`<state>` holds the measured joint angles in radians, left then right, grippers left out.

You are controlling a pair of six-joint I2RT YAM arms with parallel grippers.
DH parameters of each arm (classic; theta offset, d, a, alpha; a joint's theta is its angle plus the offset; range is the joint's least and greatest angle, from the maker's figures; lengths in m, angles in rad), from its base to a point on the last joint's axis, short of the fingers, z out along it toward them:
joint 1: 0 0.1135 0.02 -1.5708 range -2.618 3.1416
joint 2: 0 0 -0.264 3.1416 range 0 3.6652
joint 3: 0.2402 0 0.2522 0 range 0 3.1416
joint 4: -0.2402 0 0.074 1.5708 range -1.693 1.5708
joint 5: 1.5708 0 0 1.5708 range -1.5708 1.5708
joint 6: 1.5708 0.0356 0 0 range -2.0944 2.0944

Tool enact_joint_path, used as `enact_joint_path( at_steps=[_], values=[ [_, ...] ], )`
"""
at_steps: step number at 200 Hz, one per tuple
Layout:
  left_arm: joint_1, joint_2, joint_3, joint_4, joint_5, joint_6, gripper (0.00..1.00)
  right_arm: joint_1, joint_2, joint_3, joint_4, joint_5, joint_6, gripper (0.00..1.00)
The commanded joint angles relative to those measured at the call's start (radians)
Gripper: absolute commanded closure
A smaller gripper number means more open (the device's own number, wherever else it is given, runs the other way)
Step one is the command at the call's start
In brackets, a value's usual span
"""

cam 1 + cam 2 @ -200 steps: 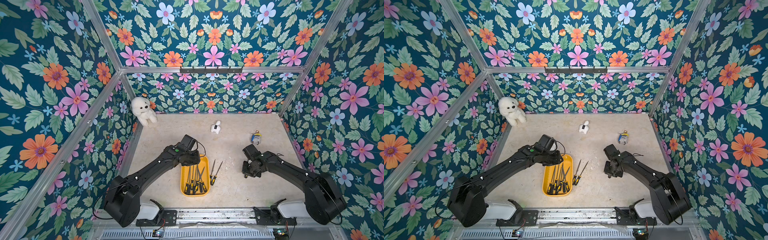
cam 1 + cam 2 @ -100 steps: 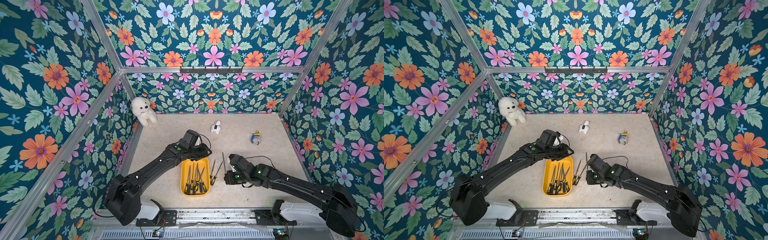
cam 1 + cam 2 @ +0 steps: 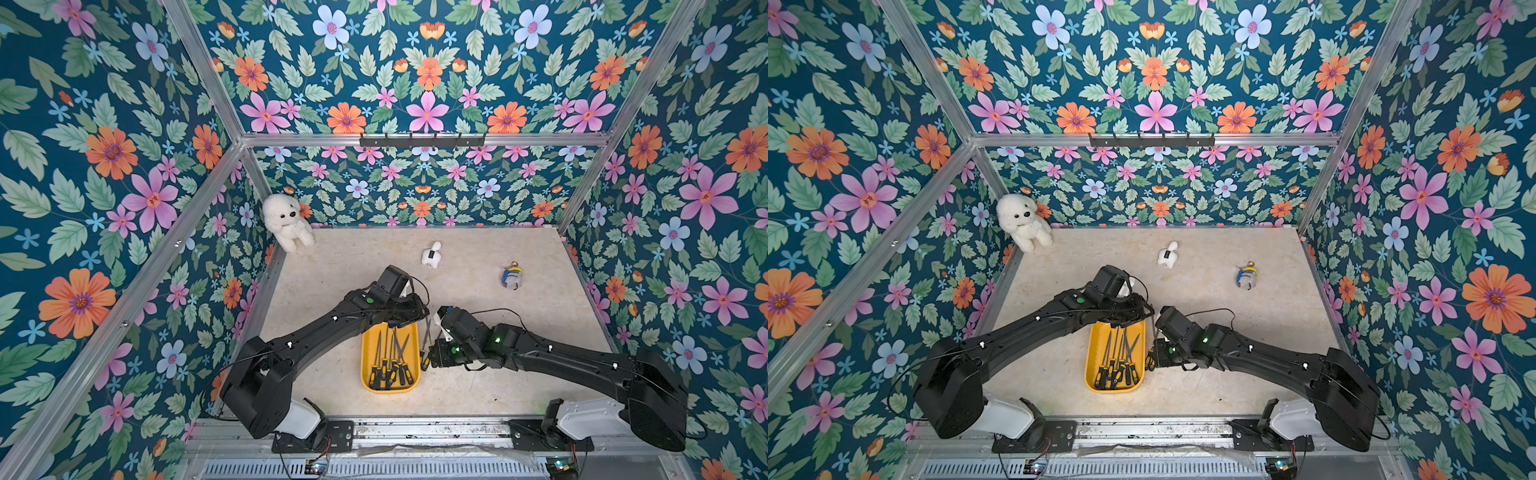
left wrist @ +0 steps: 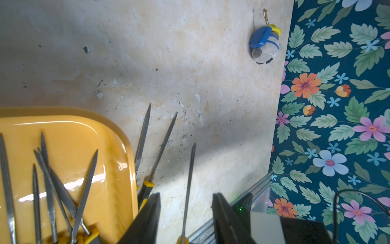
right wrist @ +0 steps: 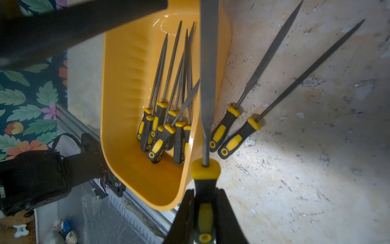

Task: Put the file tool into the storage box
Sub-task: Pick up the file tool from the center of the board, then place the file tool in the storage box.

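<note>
The storage box is a shallow yellow tray near the table's front, and several black-and-yellow files lie in it. My right gripper is shut on the handle of a file tool. It sits just right of the box, and the file's blade reaches along over the box's right rim. At the box's far right corner my left gripper is open. That file's shaft runs between its fingers without touching them. Two more files lie on the table beside the box.
A white plush dog sits in the far left corner. A small white toy and a blue-grey keychain toy lie further back. Flowered walls close in three sides, and an aluminium rail runs along the front.
My right arm has swung left from mid-table to the box's right side, carrying the file. My left gripper has shifted right to the box's far corner and its jaws have widened.
</note>
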<state>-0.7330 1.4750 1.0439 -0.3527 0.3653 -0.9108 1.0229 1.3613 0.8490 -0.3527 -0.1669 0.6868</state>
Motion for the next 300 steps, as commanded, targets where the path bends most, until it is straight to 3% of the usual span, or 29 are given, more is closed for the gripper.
enact_joint_path(
  at_steps=[1,22,58,84,105,138,153,208,300],
  values=[
    [0.001,0.010,-0.003,-0.002,-0.031,0.014,0.56,0.007,0.013,0.014,0.038,-0.022,-0.007,0.94],
    [0.001,0.026,0.000,-0.012,-0.042,0.028,0.60,0.013,0.028,0.026,0.032,-0.031,-0.013,0.94],
    [0.002,0.055,0.014,-0.046,-0.083,0.062,0.87,0.016,0.038,0.030,0.036,-0.051,-0.016,0.93],
    [0.007,0.068,0.033,-0.076,-0.105,0.089,1.00,0.016,0.044,0.028,0.045,-0.066,-0.017,0.91],
    [0.024,0.068,0.041,-0.097,-0.110,0.110,1.00,0.016,0.044,0.031,0.052,-0.071,-0.024,0.83],
    [0.092,0.019,0.041,-0.167,-0.109,0.172,1.00,0.014,0.030,0.067,0.010,-0.047,-0.026,0.40],
    [0.136,-0.015,0.032,-0.210,-0.114,0.214,1.00,-0.014,-0.003,0.071,-0.013,-0.025,-0.015,0.32],
    [0.160,-0.034,-0.037,-0.216,-0.107,0.277,1.00,-0.257,-0.120,-0.034,-0.073,-0.088,0.071,0.29],
    [0.054,0.022,-0.122,-0.133,-0.141,0.234,1.00,-0.268,-0.071,-0.123,-0.017,-0.127,0.095,0.30]
  ],
)
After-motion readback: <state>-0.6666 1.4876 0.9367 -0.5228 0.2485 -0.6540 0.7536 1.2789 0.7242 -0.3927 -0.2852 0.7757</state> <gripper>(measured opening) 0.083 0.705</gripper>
